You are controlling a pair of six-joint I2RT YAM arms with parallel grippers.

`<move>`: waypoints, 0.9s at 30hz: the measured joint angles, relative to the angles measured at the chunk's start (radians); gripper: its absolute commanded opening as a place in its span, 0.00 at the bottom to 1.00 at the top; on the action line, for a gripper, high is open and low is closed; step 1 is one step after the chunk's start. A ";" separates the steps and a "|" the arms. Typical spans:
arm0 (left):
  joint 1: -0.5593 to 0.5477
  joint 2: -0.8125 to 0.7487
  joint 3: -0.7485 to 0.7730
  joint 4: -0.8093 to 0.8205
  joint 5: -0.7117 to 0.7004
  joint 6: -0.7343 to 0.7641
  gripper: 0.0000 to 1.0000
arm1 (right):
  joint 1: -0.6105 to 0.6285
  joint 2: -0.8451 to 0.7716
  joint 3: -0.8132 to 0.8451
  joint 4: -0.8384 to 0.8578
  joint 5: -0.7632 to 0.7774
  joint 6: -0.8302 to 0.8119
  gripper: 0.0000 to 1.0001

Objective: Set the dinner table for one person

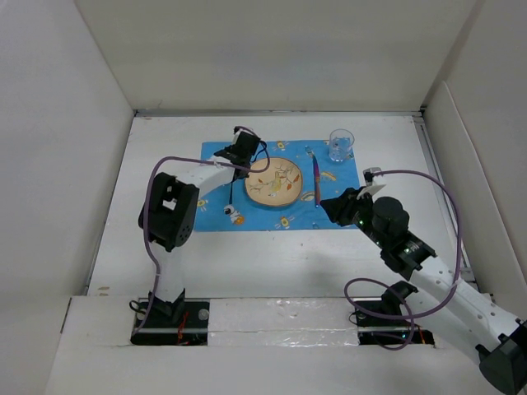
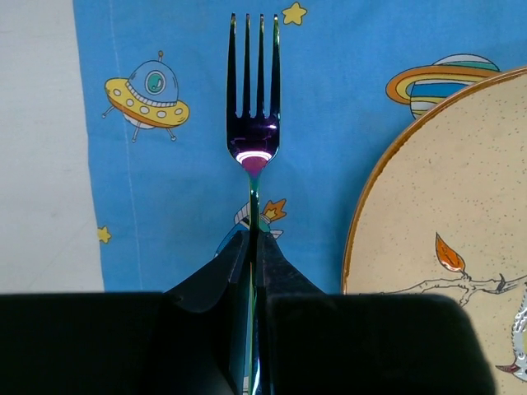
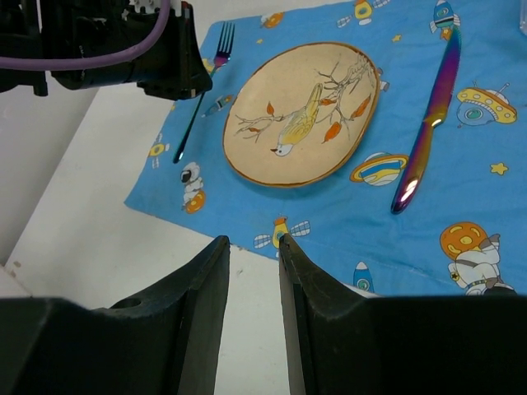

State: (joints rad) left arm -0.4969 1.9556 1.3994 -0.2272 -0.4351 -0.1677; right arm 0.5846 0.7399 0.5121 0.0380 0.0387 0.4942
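Note:
On the white dinner table (image 1: 272, 263) lies a blue cartoon-print placemat (image 1: 216, 216) with a beige bird plate (image 1: 276, 182) at its middle. An iridescent knife (image 1: 316, 177) lies right of the plate and a clear glass (image 1: 340, 145) stands at the mat's far right corner. My left gripper (image 2: 254, 234) is shut on the handle of an iridescent fork (image 2: 254, 107), low over the mat just left of the plate (image 2: 445, 206). My right gripper (image 3: 251, 240) is open and empty over the mat's near edge, near the knife (image 3: 432, 115) and plate (image 3: 300, 111).
White walls stand round the table on the left, the far side and the right. The left arm (image 3: 165, 58) reaches over the mat's left part, its purple cable looping beside it. Bare white table lies left of and in front of the mat.

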 measured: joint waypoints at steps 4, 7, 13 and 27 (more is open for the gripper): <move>0.000 0.030 0.003 0.015 0.006 -0.011 0.00 | 0.011 0.000 0.000 0.000 0.016 0.000 0.36; 0.000 0.060 0.008 0.023 0.010 -0.018 0.00 | 0.013 0.000 0.000 0.000 0.021 0.000 0.36; 0.000 0.082 0.008 0.030 0.018 -0.026 0.00 | 0.016 0.001 0.000 0.000 0.031 0.000 0.36; 0.000 0.122 0.034 0.043 -0.012 -0.047 0.17 | 0.032 0.015 0.000 0.000 0.045 -0.001 0.36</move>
State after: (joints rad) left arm -0.4973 2.0777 1.4330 -0.1844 -0.4473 -0.2146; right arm 0.6170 0.7551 0.5121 0.0380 0.0841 0.4934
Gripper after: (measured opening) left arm 0.047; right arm 0.362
